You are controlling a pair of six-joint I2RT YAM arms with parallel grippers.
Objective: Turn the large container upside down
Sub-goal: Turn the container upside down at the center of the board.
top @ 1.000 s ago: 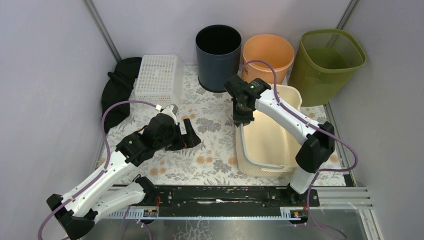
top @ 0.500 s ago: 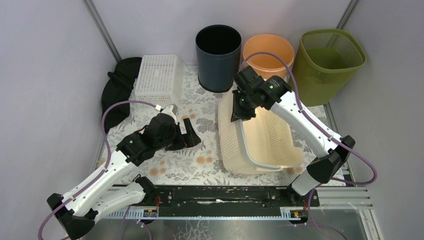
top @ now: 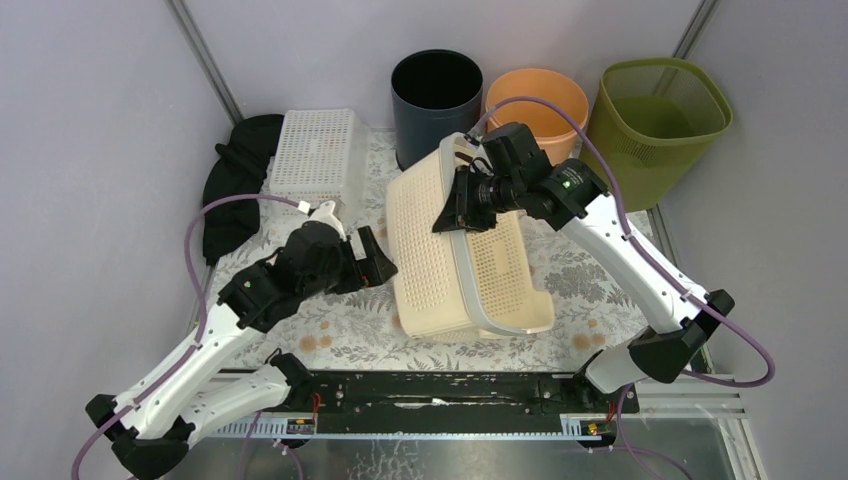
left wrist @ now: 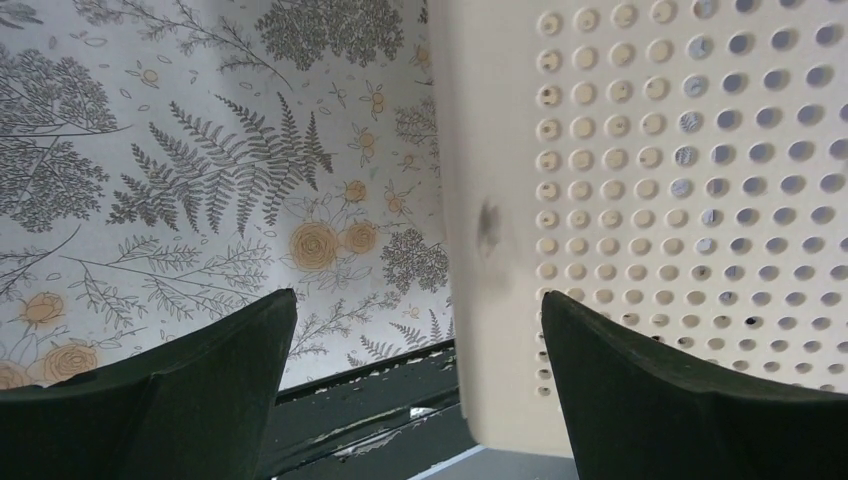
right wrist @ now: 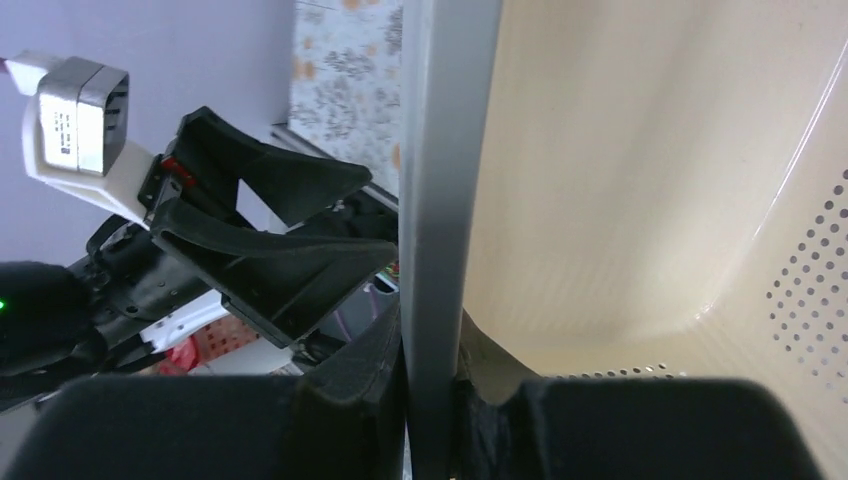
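Tipped on edge on the counter just in front of the black bin, the large container is pinched tight at its rim by the right end effector. The left end effector gapes empty, front-left of the bin. We judge the flip about half done.

**Soft, even light; wrist cams blur up close**

Top view: bright, diffuse light from above. No hard shadows, only soft shade under the large container and arms. Sharp throughout.

Left wrist: floral cloth crisp. Left gripper dark and slightly soft at btm of frame.

Right wrist: container rim v. blurred, too close to lens. Pale glare streak on inner wall, right side. Foreground nearly black.
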